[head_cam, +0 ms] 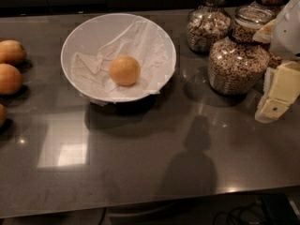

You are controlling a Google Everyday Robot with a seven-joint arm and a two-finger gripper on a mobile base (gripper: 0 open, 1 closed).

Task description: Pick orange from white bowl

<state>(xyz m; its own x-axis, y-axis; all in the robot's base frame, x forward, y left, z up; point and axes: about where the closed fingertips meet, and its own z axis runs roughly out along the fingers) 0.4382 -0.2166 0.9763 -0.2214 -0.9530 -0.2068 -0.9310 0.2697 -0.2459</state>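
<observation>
Camera view
Orange: sits in the bowl, right of centre and toward the near side, resting on the paper; nothing touches it.
Bowl: white, wide and shallow, upright on the surface at the back left.
Paper: crumpled white lining, spread across the inside of the bowl and up to its right rim.
Gripper: pale yellow blocks at the right edge, well above the surface, just beside the big jar and well apart from the bowl; how far it is open cannot be told; it is not on the orange.
Arm: white, coming in at the upper right.
Big jar: glass, full of cereal, right of the bowl.
Back jar: glass, cereal, behind the big jar.
Fruits: three darker orange ones at the left edge.
Surface: dark grey, glossy.
</observation>
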